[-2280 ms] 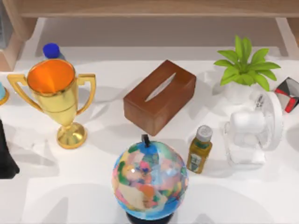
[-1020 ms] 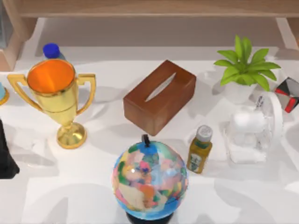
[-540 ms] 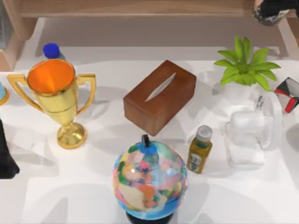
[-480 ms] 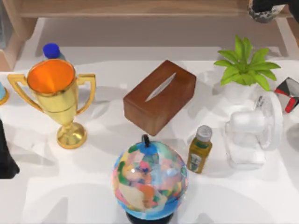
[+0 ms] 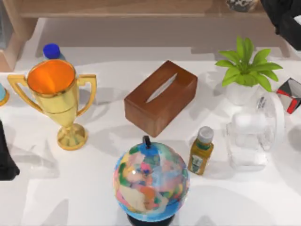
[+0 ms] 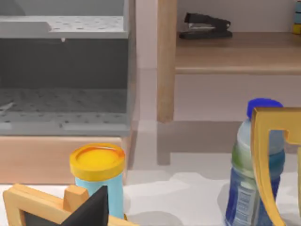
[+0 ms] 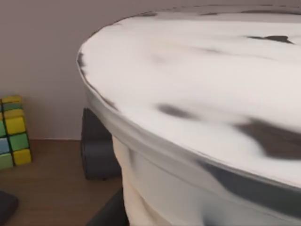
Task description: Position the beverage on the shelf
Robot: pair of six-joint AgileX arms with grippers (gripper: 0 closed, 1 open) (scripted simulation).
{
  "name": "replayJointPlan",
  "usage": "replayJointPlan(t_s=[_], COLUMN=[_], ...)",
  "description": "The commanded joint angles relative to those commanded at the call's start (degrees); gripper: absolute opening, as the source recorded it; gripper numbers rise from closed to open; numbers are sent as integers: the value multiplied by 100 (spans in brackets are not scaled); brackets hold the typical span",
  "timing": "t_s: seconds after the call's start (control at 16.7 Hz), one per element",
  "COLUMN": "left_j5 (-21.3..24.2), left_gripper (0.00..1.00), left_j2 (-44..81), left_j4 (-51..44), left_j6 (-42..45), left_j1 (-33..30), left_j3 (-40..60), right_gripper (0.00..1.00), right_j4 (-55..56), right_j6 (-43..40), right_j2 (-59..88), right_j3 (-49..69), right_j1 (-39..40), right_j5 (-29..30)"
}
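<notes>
Holding my right gripper [image 5: 288, 21] over the shelf [image 5: 141, 8] board's right end, I judge the white-and-black beverage can [image 7: 197, 117] nearly placed, though I cannot tell its finger state.

On my desk [image 5: 94, 188] I count one gold trophy [image 5: 55, 94], one globe [image 5: 150, 181], one brown tissue box [image 5: 161, 97], one potted plant [image 5: 245, 70], two bottles, the blue-capped one [image 5: 51, 51] and the olive one [image 5: 201, 150], one white desk fan, and one stapler [image 6: 205, 26] on the shelf [image 6: 235, 54].
</notes>
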Motion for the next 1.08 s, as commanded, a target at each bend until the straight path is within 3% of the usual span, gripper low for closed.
replayJointPlan(t_s=[0.36,1.08], left_j5=[0,0], left_gripper=[100,100], left_j2=[0,0], left_j4=[0,0], left_j6=[0,0], left_j1=[0,0], left_j3=[0,0], right_gripper=[0,0], right_j4=[-667,-448], right_j6=[-8,-18], right_j2=[128,684], right_j3=[652,998], right_j1=[213,97], right_j5=[650,548])
